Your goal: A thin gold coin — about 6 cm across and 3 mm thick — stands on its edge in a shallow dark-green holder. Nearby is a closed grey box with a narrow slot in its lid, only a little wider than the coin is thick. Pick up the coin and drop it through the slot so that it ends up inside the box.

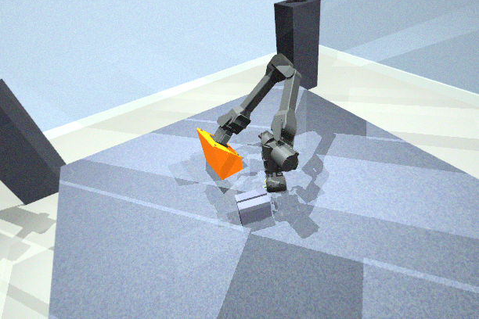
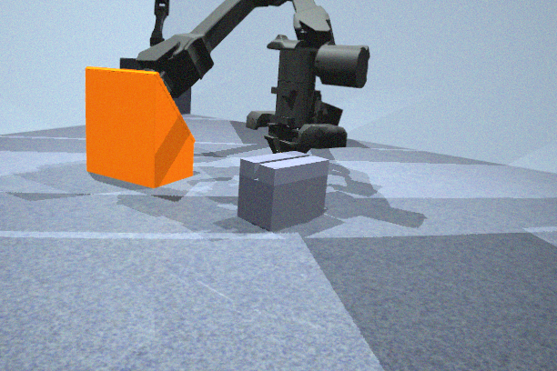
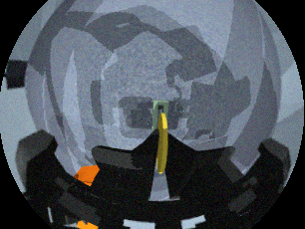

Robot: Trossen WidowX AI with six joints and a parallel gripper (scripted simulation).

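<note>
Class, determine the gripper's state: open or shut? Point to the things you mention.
Shut on the coin (image 3: 162, 144): in the wrist view, the gripper's (image 3: 161, 130) fingers meet its faces.

Blue-grey surface (image 1: 156, 256) (image 2: 182, 298) (image 3: 140, 65) under grey box (image 1: 254, 209) (image 2: 284, 191).

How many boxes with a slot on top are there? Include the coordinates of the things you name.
1: a grey slotted box (image 1: 254, 211) (image 2: 298, 200), on the table in front of the gripper (image 1: 274, 190) (image 2: 288, 148). I see no others.
</note>
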